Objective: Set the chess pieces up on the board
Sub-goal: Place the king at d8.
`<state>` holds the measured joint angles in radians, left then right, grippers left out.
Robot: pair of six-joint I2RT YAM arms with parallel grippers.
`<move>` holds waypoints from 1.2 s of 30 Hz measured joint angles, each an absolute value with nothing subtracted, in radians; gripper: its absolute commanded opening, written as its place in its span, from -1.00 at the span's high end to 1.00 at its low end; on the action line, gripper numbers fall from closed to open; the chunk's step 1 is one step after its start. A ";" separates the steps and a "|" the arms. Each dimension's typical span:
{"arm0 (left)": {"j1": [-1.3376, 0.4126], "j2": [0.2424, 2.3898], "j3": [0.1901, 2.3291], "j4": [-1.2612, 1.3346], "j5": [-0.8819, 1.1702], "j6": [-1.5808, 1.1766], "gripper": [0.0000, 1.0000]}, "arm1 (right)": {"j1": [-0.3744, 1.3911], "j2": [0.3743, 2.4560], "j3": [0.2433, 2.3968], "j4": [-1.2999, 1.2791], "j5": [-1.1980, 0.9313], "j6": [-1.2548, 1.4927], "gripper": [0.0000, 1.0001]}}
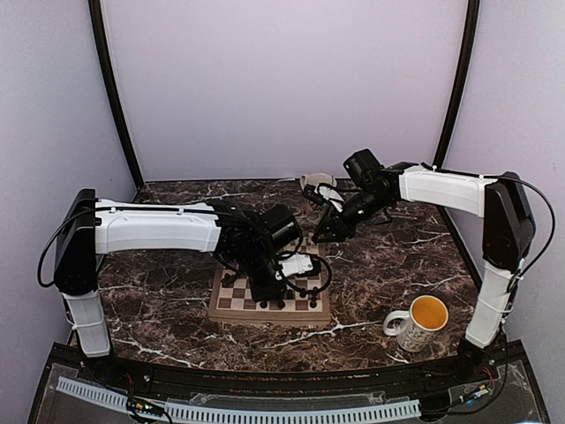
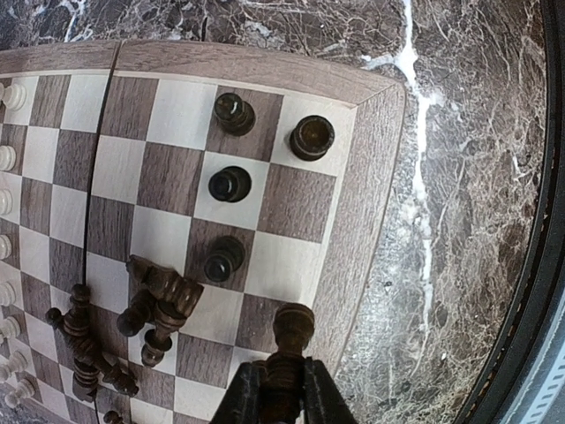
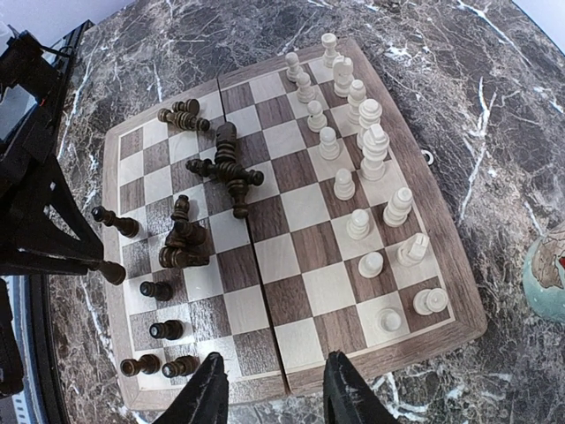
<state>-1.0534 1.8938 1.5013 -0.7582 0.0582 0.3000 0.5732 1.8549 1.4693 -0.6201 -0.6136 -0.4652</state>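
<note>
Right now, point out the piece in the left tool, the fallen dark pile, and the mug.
held dark piece (image 2: 292, 323), left wrist view, on its round head.
fallen dark pile (image 2: 164, 303), left wrist view, on its middle.
mug (image 1: 414, 338), top external view, on its white wall.

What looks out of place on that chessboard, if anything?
Several dark pieces lie toppled in heaps on the board, some crossing one another, while the white pieces stand upright in two tidy rows. A few other dark pieces stand upright near one corner. Nothing looks broken.
</note>
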 measured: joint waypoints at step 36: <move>-1.065 1.913 1.482 -0.758 -0.042 0.315 0.62 | 0.573 1.872 1.469 -0.621 -0.651 -0.462 0.19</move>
<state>-1.0645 1.9125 1.4818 -0.7578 -0.0422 0.3149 0.5732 1.8721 1.4693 -0.6209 -0.6506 -0.4622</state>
